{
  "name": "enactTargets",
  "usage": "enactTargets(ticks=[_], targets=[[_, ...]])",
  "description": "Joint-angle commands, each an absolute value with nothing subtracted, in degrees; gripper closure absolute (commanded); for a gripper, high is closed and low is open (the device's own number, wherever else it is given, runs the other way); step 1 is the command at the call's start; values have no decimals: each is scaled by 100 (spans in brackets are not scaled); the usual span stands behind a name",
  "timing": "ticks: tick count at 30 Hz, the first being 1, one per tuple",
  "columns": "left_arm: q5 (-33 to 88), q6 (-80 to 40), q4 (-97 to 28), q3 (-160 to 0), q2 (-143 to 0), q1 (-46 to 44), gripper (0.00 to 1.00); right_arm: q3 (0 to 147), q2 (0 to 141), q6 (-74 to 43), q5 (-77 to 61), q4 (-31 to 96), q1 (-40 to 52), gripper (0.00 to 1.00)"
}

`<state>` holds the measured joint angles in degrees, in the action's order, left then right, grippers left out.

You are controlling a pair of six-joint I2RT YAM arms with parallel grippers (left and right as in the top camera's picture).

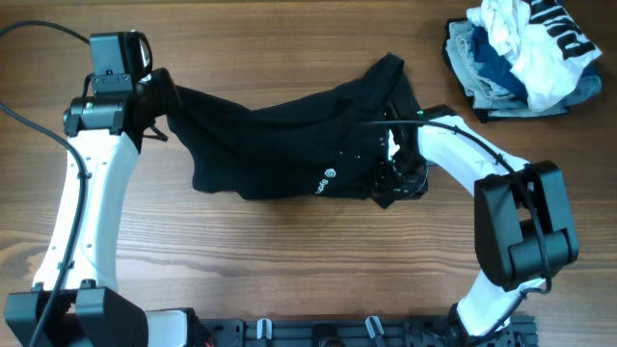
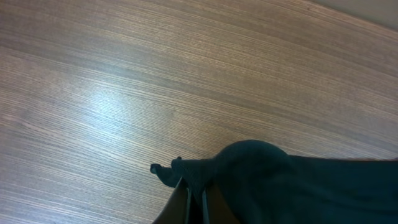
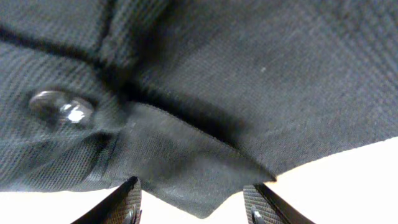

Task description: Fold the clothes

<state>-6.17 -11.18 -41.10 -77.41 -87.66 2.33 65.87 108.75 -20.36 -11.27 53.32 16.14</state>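
Observation:
The clothes are one black garment [image 1: 280, 145] stretched across the middle of the table, with a small white round logo [image 1: 328, 179] near its front edge. My left gripper [image 1: 159, 92] is shut on the garment's far left end and holds it up off the wood; in the left wrist view its fingers [image 2: 197, 202] pinch the black fabric [image 2: 298, 186]. My right gripper [image 1: 393, 178] is at the garment's right end, jaws apart. In the right wrist view a folded corner of the cloth [image 3: 205, 180] hangs between the two pads [image 3: 129, 198] without touching them, and a clear button [image 3: 62, 107] shows.
A heap of white, black-lettered and light-blue clothes [image 1: 521, 53] lies at the back right corner. Bare wooden tabletop [image 1: 289, 260] runs in front of the garment, and the arm bases stand along the near edge.

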Motion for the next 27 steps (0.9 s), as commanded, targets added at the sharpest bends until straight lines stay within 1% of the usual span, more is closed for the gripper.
enactTargets(ticks=[1,6,7,8,9,17,23,27], targets=[[-714,-1028,-4099,-7780,-8809,270,96,6298,10930,-2272,-939,4910,1741,47],[-714,-1028,-4121,-7780,-8809,270,96,5946,10930,-2416,-878,4313,2025,47],[-714,-1028,-4119,-7780,-8809,270,96,5881,10930,-2464,-803,4209,2102,49],[-714,-1028,-4119,-7780,-8809,270,96,5857,10930,-2497,-760,4163,2145,53],[-714,-1031,-4119,-7780,-8809,270,96,5848,10930,-2641,-567,4152,2220,96],[-714,-1031,-4121,-7780,-8809,270,96,6178,10687,-2672,-287,4272,2014,96],[-714,-1031,-4121,-7780,-8809,270,96,7172,10014,-2193,-224,4589,1573,96],[-714,-1033,-4119,-7780,-8809,270,96,7854,9922,-1953,-113,4547,1288,96]])
